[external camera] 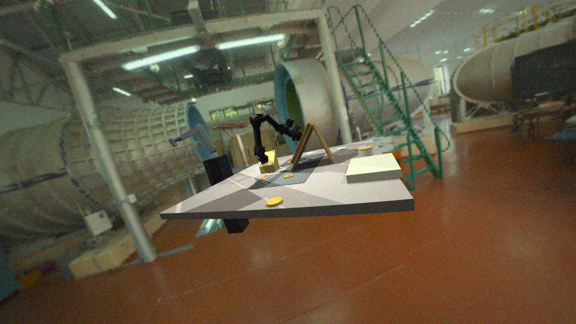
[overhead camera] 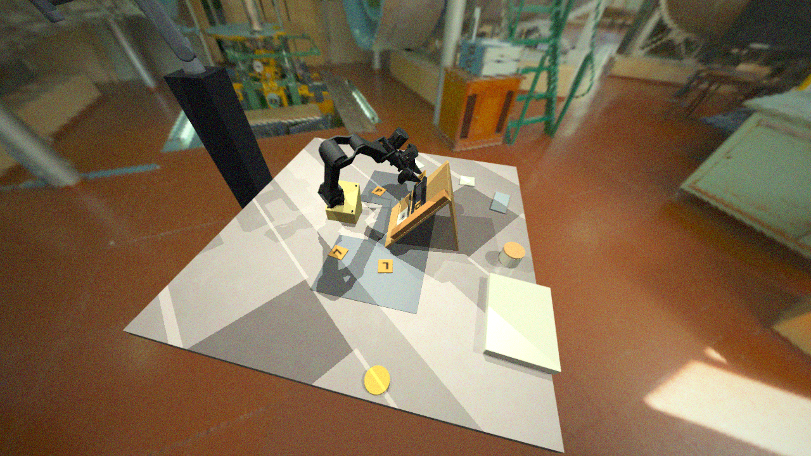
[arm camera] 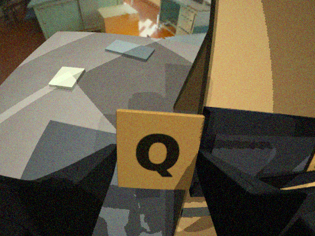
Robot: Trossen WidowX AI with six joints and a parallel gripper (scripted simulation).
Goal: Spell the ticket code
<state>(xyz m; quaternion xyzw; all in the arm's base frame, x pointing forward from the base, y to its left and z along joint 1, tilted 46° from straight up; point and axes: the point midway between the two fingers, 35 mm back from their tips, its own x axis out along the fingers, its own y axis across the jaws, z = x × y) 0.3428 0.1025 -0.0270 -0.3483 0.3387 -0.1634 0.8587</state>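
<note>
My gripper (overhead camera: 421, 177) (external camera: 299, 137) (arm camera: 157, 153) is shut on the orange Q tile (arm camera: 159, 131), upright in the wrist view. The tile is right beside the near end of the dark rail (arm camera: 259, 128) (overhead camera: 421, 190) on the leaning wooden board (overhead camera: 439, 180) (external camera: 302, 150) (arm camera: 239, 59); I cannot tell whether it has entered. One orange tile (overhead camera: 417, 206) sits in the rail, its letter hard to read. The white ticket (overhead camera: 402, 216) is below, its print unreadable. A P tile (overhead camera: 378, 190) and two more loose tiles, one (overhead camera: 338, 253) angled and one (overhead camera: 385, 266) square to view, lie flat.
The arm's yellow base block (overhead camera: 342, 213) (external camera: 268, 166) stands left of the board. A pale slab (overhead camera: 519, 323) (external camera: 372, 164), an orange-topped cylinder (overhead camera: 512, 256), a yellow disc (overhead camera: 377, 380) (external camera: 274, 201), a small pale block (overhead camera: 467, 180) (arm camera: 66, 77) and a blue plate (overhead camera: 500, 202) (arm camera: 129, 50) stand around.
</note>
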